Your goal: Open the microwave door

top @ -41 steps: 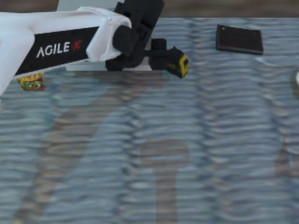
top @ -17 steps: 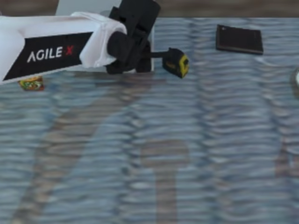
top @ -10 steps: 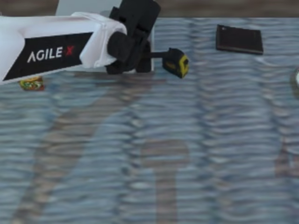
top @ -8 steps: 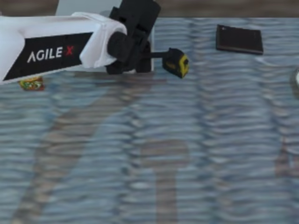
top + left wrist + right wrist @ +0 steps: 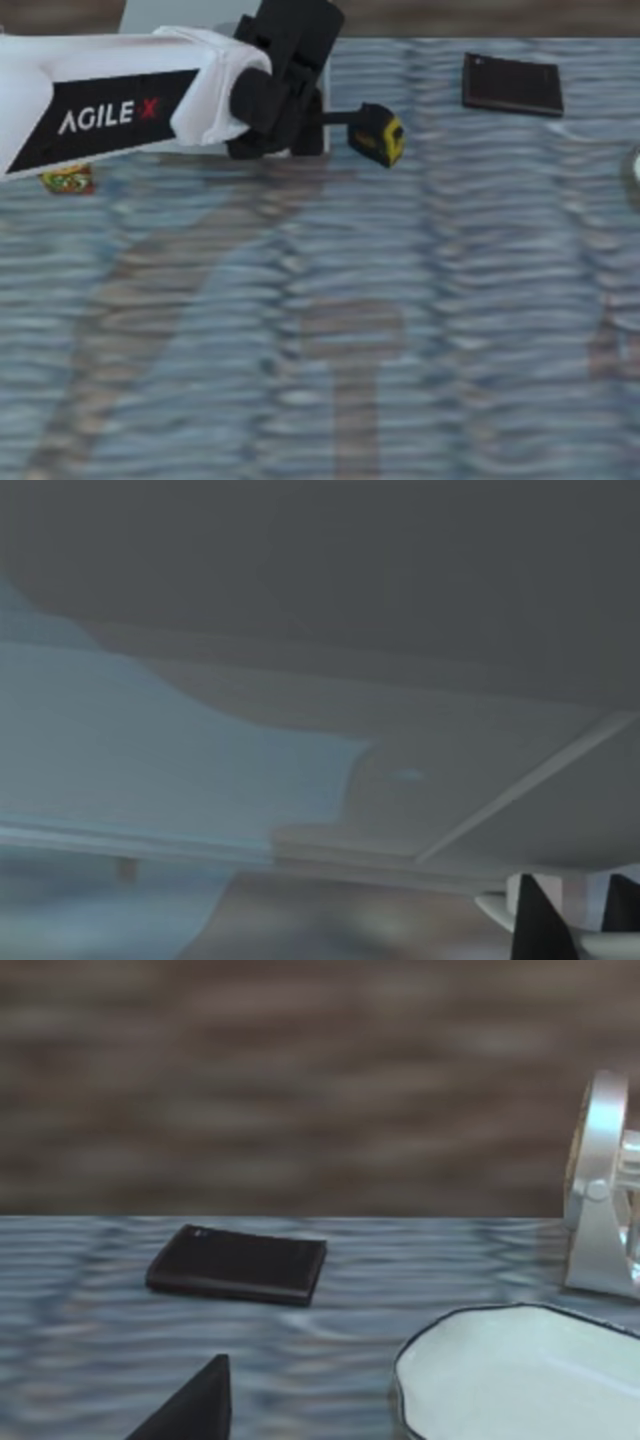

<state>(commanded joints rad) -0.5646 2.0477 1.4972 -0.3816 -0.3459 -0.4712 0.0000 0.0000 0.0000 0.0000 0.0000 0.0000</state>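
Left gripper (image 5: 300, 95) at the microwave (image 5: 170, 14)

**Even light above, murk at the left wrist**

You get flat, even light over the table (image 5: 420, 330), with soft arm shadows stretching toward you. Your left wrist view is dim and blurred against the microwave (image 5: 330, 600). The right wrist view's backdrop is smeared.

The left arm (image 5: 130, 100) is lying across the far left of the table (image 5: 400, 330), covering most of the microwave (image 5: 180, 14) there. A tape measure (image 5: 378, 133) is sitting just beside its wrist, a dark wallet (image 5: 512, 84) farther right, a small packet (image 5: 66, 180) near the left edge. The near half of the table is staying free for passing.
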